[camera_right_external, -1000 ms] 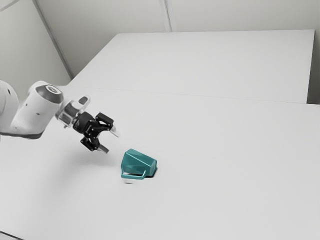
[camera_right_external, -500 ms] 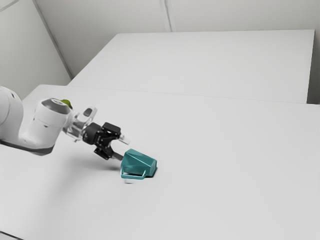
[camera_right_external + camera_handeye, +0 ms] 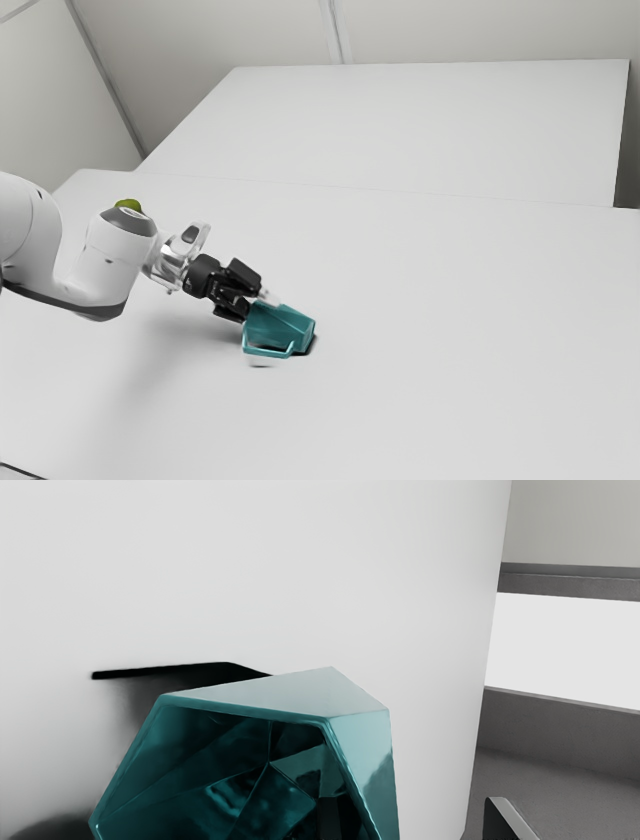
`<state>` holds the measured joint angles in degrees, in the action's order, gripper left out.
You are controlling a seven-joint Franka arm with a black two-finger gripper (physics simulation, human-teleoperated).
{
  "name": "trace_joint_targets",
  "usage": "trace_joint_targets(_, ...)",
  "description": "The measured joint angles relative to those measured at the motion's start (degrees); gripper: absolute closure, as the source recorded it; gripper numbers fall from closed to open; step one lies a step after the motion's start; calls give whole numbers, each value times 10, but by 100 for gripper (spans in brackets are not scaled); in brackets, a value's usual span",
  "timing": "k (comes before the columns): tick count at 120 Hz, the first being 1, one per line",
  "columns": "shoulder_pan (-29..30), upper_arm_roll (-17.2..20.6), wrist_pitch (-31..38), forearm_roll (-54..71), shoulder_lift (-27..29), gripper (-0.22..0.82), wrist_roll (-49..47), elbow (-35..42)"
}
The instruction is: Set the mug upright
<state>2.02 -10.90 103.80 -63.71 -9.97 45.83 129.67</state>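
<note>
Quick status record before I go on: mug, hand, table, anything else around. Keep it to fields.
object: teal mug
pose: lying on its side, not upright
support: white table
mouth: toward the hand
handle: toward the exterior view's bottom edge
hand state: open, one finger reaching into the mouth, the other outside, clear of the mug wall
grasp: none
background: green object, partly behind the arm; identity unclear
task status: mug not yet set upright
</note>
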Motion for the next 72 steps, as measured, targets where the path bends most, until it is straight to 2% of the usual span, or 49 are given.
trace_joint_targets(12, 0, 1, 1, -1, 0, 60, 5, 0)
trace_joint_targets(26, 0, 1, 1, -1, 0, 69, 9, 0)
trace_joint_targets(61, 0, 8, 4, 3, 23, 76, 13, -8)
trace_joint_targets(72, 2, 22, 5, 16, 42, 77, 7, -48)
